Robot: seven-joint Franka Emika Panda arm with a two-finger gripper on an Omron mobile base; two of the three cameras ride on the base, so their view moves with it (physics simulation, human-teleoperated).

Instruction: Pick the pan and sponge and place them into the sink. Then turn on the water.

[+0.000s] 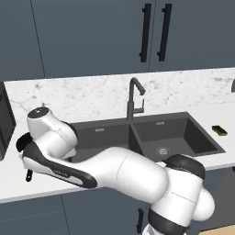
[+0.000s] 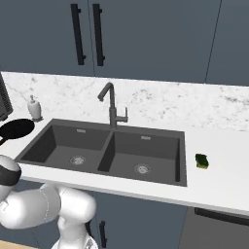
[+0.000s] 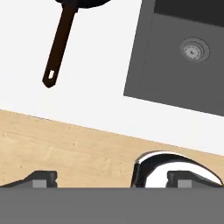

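The black pan (image 2: 17, 128) lies on the white counter left of the sink (image 2: 180, 160). Its long dark handle (image 3: 59, 47) points toward the counter's front edge, and the reddish end (image 1: 29, 175) pokes out under my arm. My gripper (image 3: 111, 179) hovers open above the counter's front edge, short of the handle's end and touching nothing. The yellow and green sponge (image 2: 202, 161) sits on the counter right of the sink (image 1: 215, 142); it is also seen as the sponge (image 1: 219, 130). The dark faucet (image 2: 113, 104) stands behind the divider between the two basins, and no water runs.
A white soap dispenser (image 2: 33, 108) stands behind the pan near the wall. A dark appliance (image 1: 5, 124) sits at the far left of the counter. Wooden floor (image 3: 65, 148) shows below the counter's front edge. Dark cabinets hang above.
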